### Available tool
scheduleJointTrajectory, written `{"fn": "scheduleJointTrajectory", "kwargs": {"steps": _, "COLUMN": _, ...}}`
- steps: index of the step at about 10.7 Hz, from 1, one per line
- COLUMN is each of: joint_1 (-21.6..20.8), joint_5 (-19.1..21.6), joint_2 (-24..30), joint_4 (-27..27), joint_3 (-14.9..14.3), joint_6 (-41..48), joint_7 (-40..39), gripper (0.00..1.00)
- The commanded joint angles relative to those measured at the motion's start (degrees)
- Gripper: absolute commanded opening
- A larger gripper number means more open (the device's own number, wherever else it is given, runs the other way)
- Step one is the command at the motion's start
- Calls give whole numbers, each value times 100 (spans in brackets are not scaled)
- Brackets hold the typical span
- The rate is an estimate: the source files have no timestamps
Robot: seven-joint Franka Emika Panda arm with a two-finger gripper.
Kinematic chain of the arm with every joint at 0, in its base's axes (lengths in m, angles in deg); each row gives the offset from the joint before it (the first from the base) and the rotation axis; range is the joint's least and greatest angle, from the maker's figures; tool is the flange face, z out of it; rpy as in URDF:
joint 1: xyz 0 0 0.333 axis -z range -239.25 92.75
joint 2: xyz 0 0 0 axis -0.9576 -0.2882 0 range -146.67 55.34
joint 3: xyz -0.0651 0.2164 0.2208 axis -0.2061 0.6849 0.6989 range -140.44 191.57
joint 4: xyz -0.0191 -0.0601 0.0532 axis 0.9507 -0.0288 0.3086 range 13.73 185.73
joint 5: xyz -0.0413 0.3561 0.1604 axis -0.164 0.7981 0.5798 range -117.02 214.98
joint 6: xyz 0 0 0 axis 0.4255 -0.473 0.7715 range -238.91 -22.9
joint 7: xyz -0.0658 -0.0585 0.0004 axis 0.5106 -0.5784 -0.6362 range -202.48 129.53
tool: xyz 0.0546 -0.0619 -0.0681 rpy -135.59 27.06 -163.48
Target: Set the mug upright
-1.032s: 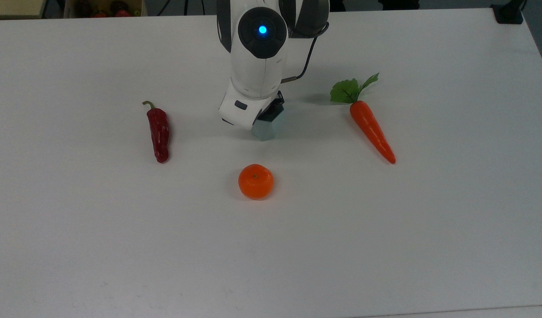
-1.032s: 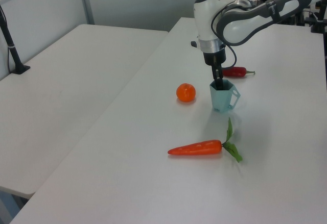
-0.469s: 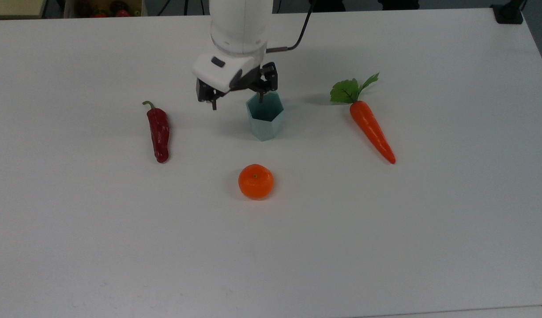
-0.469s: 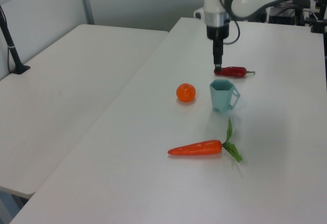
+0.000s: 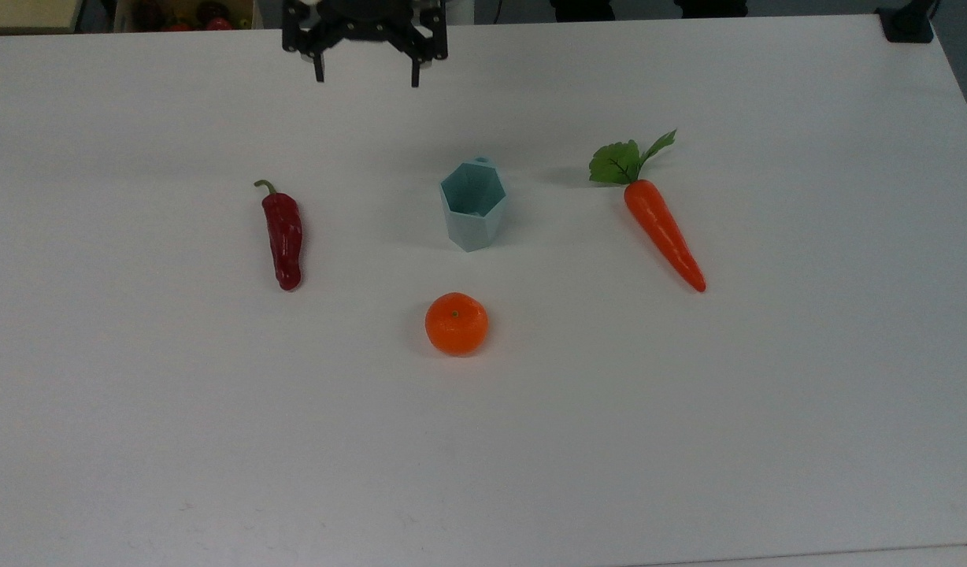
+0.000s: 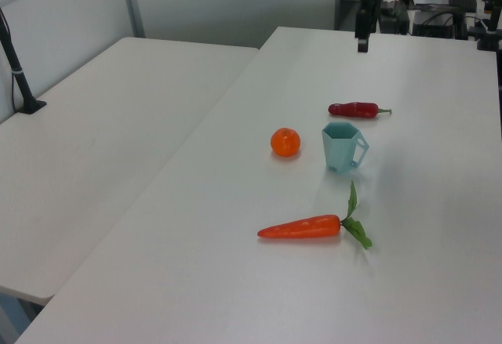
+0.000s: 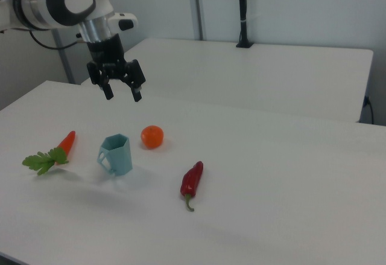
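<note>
The pale blue faceted mug (image 5: 472, 205) stands upright on the white table (image 5: 688, 409), its hexagonal mouth facing up. Its handle shows in the left view (image 6: 343, 146) and the right view (image 7: 116, 154). My gripper (image 5: 366, 79) hangs open and empty high above the table, up and to the left of the mug in the top view. In the right view the gripper (image 7: 123, 93) is well above the mug, and in the left view the gripper (image 6: 362, 45) is far behind it.
An orange fruit (image 5: 456, 323) lies in front of the mug in the top view. A red chili pepper (image 5: 283, 235) lies to the top view's left, a carrot (image 5: 661, 230) with green leaves to its right. A second white table (image 6: 94, 132) adjoins.
My gripper let go of the mug's rim, rose and drew back toward the far edge with its fingers open. The mug stayed standing upright where it was.
</note>
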State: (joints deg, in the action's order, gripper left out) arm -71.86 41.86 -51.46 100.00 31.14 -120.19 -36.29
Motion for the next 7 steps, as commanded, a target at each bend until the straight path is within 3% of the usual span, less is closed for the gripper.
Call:
{"fn": "scheduleJointTrajectory", "kwargs": {"steps": 1, "joint_1": -51, "joint_5": 140, "joint_2": 420, "joint_4": 210, "joint_3": -179, "joint_6": 189, "joint_7": 122, "gripper": 100}}
{"fn": "scheduleJointTrajectory", "kwargs": {"steps": 3, "joint_1": -130, "joint_5": 158, "joint_2": 430, "joint_4": 201, "joint_3": -240, "joint_6": 225, "joint_7": 131, "gripper": 100}}
{"fn": "scheduleJointTrajectory", "kwargs": {"steps": 6, "joint_1": -525, "joint_5": 158, "joint_2": 438, "joint_4": 201, "joint_3": -652, "joint_6": 295, "joint_7": 131, "gripper": 100}}
{"fn": "scheduleJointTrajectory", "kwargs": {"steps": 7, "joint_1": -526, "joint_5": 158, "joint_2": 438, "joint_4": 201, "joint_3": -654, "joint_6": 295, "joint_7": 131, "gripper": 100}}
